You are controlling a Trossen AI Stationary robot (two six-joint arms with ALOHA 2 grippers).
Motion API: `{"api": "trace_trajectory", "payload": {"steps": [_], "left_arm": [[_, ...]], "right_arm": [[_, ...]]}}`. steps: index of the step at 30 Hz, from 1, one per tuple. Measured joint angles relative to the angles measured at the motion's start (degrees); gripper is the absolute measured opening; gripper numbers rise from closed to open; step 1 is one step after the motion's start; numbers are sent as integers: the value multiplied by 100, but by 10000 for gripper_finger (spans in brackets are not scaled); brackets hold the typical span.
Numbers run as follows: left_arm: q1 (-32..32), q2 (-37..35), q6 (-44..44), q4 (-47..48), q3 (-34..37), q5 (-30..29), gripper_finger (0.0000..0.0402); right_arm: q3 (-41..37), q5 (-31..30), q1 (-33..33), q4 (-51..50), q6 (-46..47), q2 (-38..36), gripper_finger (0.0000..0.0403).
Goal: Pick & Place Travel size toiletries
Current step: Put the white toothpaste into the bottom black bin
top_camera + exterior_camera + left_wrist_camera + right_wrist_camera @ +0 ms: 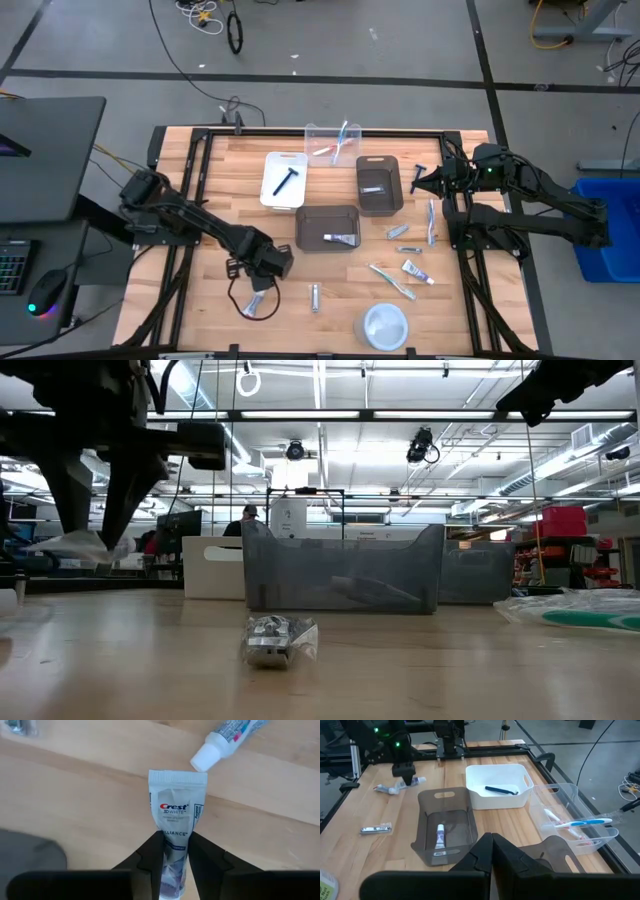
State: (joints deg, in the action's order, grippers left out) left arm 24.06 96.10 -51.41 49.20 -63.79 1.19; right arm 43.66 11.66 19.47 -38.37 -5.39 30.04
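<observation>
My left gripper (pixel 175 840) is shut on a white Crest toothpaste tube (pixel 177 800) above the table's near left part (pixel 262 270), its fingers pointing down. A second small tube (pixel 230 732) lies on the wood just beyond the held one. A silvery item (pixel 314 296) lies to their right on the table. More tubes (pixel 418 270) and toothbrushes (pixel 431 220) lie at the right. My right gripper (pixel 492 840) hangs shut with nothing in it, high over the table's right side (pixel 425 182). My left gripper pinches the Crest tube between its two fingers by its two long edges (pixel 172 855), on the half away from the crimped end (pixel 177 777). The fingers come from above. The tube is lifted clear of the table (pixel 80 545) and sticks out past the fingertips, crimped end foremost.
A dark grey bin (pixel 328 228) with one tube stands mid-table, a second dark grey bin (pixel 378 185) behind it to the right. A white bin (pixel 284 180) holds a black razor; a clear bin (pixel 333 143) holds toothbrushes. A round white dish (pixel 385 325) sits near the front edge.
</observation>
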Motion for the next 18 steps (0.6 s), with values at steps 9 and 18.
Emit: {"api": "trace_trajectory", "payload": {"steps": [9, 18], "left_arm": [[-66, -210, 210, 69, -59, -377, 92], [-285, -210, 730, 60, -840, -592, 92]], "right_arm": [[0, -1, 0, 0, 2, 0, 13], [0, -2, 1, 0, 1, 0, 14]]}}
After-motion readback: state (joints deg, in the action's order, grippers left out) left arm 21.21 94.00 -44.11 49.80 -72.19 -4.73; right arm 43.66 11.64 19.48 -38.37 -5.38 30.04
